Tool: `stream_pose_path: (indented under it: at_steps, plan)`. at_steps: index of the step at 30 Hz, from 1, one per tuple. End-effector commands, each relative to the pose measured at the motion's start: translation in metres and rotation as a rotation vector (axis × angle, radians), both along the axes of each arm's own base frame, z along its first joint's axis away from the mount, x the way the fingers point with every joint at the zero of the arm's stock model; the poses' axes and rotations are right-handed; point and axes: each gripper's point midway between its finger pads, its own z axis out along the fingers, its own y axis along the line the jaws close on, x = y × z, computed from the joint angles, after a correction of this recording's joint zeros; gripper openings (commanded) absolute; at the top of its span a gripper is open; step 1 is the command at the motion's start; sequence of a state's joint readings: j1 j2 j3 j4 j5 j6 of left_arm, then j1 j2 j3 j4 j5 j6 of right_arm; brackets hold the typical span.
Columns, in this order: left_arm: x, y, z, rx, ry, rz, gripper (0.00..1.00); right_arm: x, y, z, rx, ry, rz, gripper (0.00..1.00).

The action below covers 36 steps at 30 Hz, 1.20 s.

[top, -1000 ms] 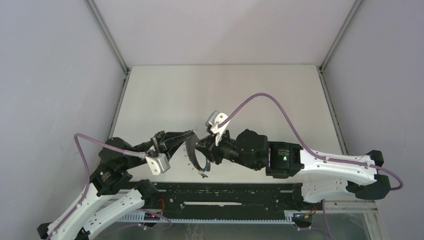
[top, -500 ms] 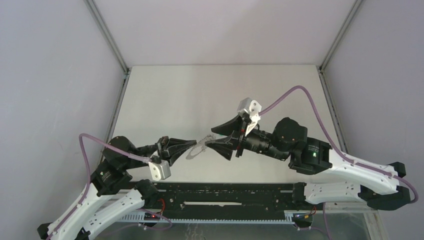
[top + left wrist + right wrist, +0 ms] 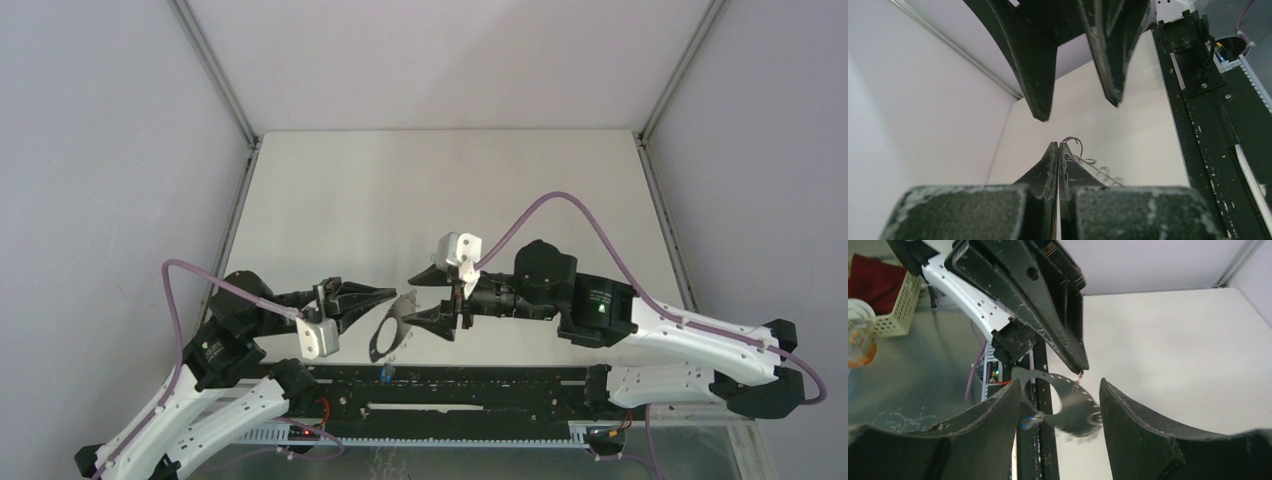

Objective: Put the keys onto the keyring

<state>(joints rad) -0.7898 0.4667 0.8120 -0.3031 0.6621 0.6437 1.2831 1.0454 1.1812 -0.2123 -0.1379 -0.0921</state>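
Observation:
The keyring [image 3: 388,336], a wide grey ring band with wire loops, hangs from my left gripper [image 3: 396,294], which is shut on one wire loop at its rim [image 3: 1074,142]. A blue-headed key [image 3: 385,373] dangles from the ring's lower edge. In the right wrist view the ring [image 3: 1074,407] is blurred, with the blue key [image 3: 1030,421] at its left. My right gripper [image 3: 424,298] is open and empty, its jaws either side of the ring's right part without touching it [image 3: 1059,384]. The green-headed key is out of view.
A black rail [image 3: 450,385] runs along the table's near edge, just under the hanging key. Grey enclosure walls stand on three sides. Off the table, a cream basket [image 3: 890,300] with red cloth shows in the right wrist view.
My right gripper let go of the ring, drew back to the right, then came back left, open. The ring swung down and now hangs from my left gripper alone.

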Motion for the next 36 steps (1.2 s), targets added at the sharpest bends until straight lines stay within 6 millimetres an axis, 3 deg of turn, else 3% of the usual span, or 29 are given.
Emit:
stream_pose_path:
  at_steps: [1, 4, 9, 15, 19, 24, 27, 28, 30, 33, 36]
  plan:
    - [-0.007, 0.003, 0.029, -0.062, -0.018, -0.018, 0.0, -0.002, 0.01, -0.008, -0.029, -0.064, 0.004, 0.67]
    - [-0.008, 0.003, 0.033, -0.073, -0.013, -0.02, 0.0, 0.006, 0.016, -0.015, -0.053, -0.079, -0.046, 0.65]
    - [-0.009, 0.004, 0.033, -0.079, -0.005, -0.018, 0.0, 0.018, 0.022, -0.019, -0.06, -0.098, -0.114, 0.5]
    - [-0.009, 0.005, 0.032, -0.082, -0.005, -0.011, 0.0, 0.014, 0.023, -0.017, -0.048, -0.089, -0.083, 0.16]
    - [-0.008, 0.005, 0.031, -0.081, -0.006, -0.006, 0.0, 0.006, 0.023, -0.016, -0.041, -0.055, -0.032, 0.0]
    - [-0.006, 0.006, 0.026, -0.073, -0.01, 0.008, 0.0, 0.009, 0.021, -0.033, -0.096, -0.009, -0.045, 0.0]
    - [0.003, 0.008, 0.016, -0.053, 0.019, 0.057, 0.0, 0.024, 0.013, -0.063, -0.183, 0.031, -0.133, 0.24]
    - [0.007, 0.009, 0.009, -0.037, 0.036, 0.079, 0.0, 0.031, 0.009, -0.076, -0.207, 0.049, -0.178, 0.36]
    - [0.022, 0.009, -0.012, 0.019, 0.099, 0.145, 0.01, 0.044, 0.002, -0.108, -0.263, 0.11, -0.253, 0.47]
    - [0.053, 0.017, -0.055, 0.125, 0.263, 0.277, 0.24, 0.057, -0.004, -0.164, -0.345, 0.246, -0.346, 0.51]
    - [0.087, 0.032, -0.105, 0.219, 0.514, 0.4, 0.51, 0.068, -0.005, -0.204, -0.393, 0.291, -0.451, 0.52]
